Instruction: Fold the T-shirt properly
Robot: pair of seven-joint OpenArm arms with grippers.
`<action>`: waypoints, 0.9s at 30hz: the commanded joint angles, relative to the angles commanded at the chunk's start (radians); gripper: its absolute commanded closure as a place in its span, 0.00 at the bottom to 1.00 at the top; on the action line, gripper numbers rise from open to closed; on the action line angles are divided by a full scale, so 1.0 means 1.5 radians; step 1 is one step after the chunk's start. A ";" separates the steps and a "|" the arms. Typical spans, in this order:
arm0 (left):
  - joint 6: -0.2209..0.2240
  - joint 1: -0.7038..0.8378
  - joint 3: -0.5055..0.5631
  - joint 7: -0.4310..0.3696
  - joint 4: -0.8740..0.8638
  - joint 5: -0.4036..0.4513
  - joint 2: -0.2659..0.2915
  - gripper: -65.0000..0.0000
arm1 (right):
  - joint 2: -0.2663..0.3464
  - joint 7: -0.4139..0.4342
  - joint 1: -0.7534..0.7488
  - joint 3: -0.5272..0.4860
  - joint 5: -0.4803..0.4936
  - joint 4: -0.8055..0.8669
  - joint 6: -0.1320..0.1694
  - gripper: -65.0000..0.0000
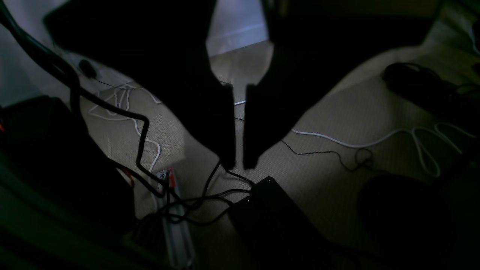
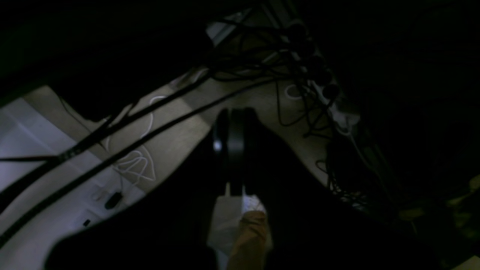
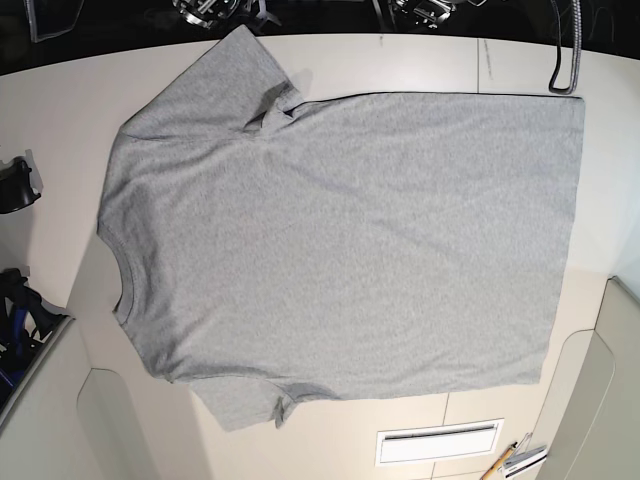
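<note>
Heather-grey cotton T-shirt [image 3: 340, 230]: bunched sleeves may fold unevenly. Left black gripper [image 1: 239, 165]: fingertips narrowly apart. Right black gripper [image 2: 235, 150]: opening indeterminate.

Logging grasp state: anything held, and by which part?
Nothing held: the left gripper has a narrow gap; the shirt lies spread out, ungripped.

Base view: both arms [image 3: 425, 14] cut off at top edge, 11 & 1 o'clock; black item [image 3: 17, 186] cut off, 9 o'clock. L wrist: dark shape [image 1: 405, 213], 4 o'clock, too dim to ID. R wrist: pic mostly dark, gripper [image 2: 235, 112] tips blurred.
</note>
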 joint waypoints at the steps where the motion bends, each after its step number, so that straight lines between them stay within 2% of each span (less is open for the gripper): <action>1: -0.005 0.000 0.000 0.009 0.000 0.000 0.000 0.93 | 0.002 0.000 0.000 0.000 0.000 0.003 0.000 0.98; 4: -0.016 0.000 0.000 0.014 0.000 0.000 0.000 0.93 | 0.011 0.000 -0.001 0.000 0.000 0.005 0.000 0.98; 9: -0.015 0.000 0.000 0.018 0.000 0.027 0.000 0.93 | 0.029 0.000 -0.001 0.000 0.000 0.005 0.000 0.98; 24: -0.015 0.008 0.000 0.018 0.000 0.032 -0.002 0.93 | 0.029 -0.001 -0.001 0.000 0.000 0.005 0.000 0.98; 27: -0.015 0.012 0.000 0.033 0.000 0.031 -0.004 0.93 | 0.029 -0.003 -0.004 0.000 0.000 0.005 0.001 0.98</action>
